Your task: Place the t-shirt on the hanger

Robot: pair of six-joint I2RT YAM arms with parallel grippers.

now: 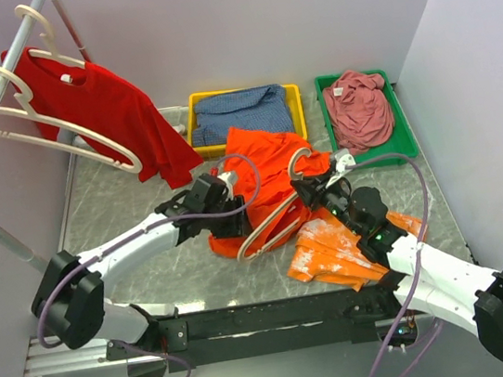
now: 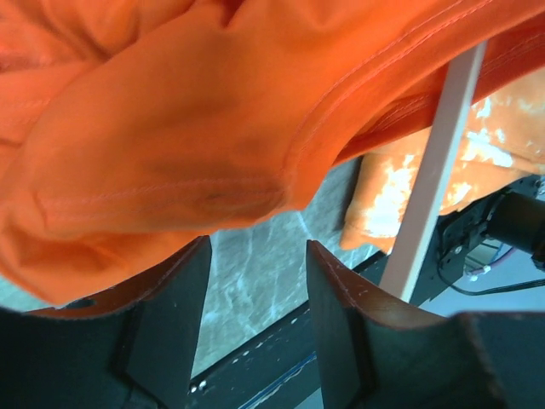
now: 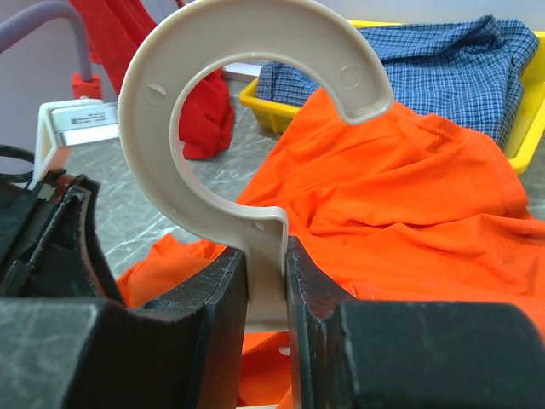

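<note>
The right fingers clench the hanger at its neck, its long axis slanting across the t-shirt heaped mid-desk toward the nearer left fingers, released beside the hem.

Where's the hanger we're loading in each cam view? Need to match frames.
Top external: hanger is held at table centre, over the t-shirt, hook toward the right arm.
Left wrist: hanger shows only as a pale bar slanting down the right side.
Right wrist: hanger hook fills the centre, stem pinched in the right gripper.
Shared landmark: the orange t-shirt, in all three.
</note>
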